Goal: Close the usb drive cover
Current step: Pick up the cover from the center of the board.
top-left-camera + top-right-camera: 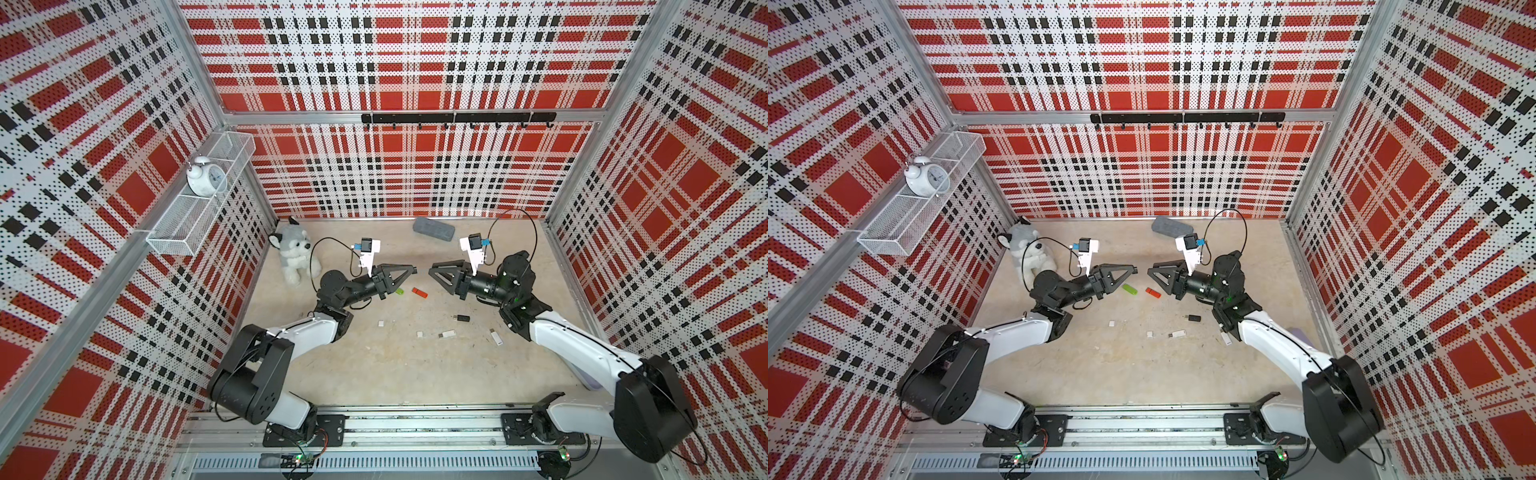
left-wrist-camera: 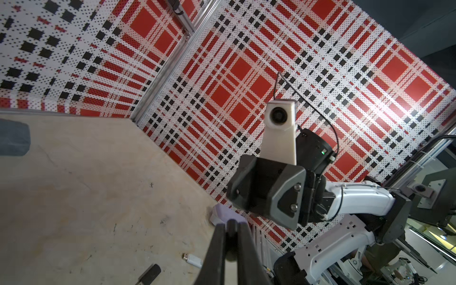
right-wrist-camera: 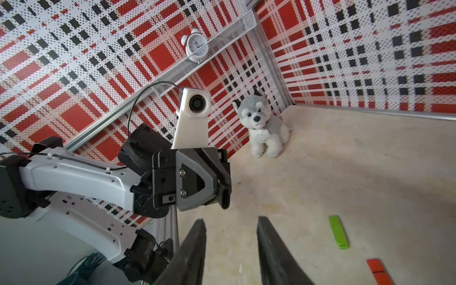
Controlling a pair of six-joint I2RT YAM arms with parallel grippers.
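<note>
Usb drives lying flat on the beige table (image 1: 374,374): green usb drive (image 1: 1129,289) and red usb drive (image 1: 1153,293) just beside each other near the middle, no plug showing. Nearer the right edge, black usb drive (image 1: 461,318), white usb drive (image 1: 447,333) with metal plug bare, and second white usb drive (image 1: 496,336). White cover (image 1: 380,323) and another white cover (image 1: 419,333) loose toward the front edge, touching no drive. Any print too small to read.

Above the coloured pair, left gripper (image 1: 413,269) pinched closed on a small black cover, tip to tip with right gripper (image 1: 432,269), fingers (image 3: 197,246) parted and empty.

Green usb drive (image 1: 399,292) half hidden behind the left gripper in a top view. Seam across the red usb drive (image 3: 378,271) plain only from the right wrist; the white usb drive (image 2: 192,259) and its plug sharp only from the left wrist.
</note>
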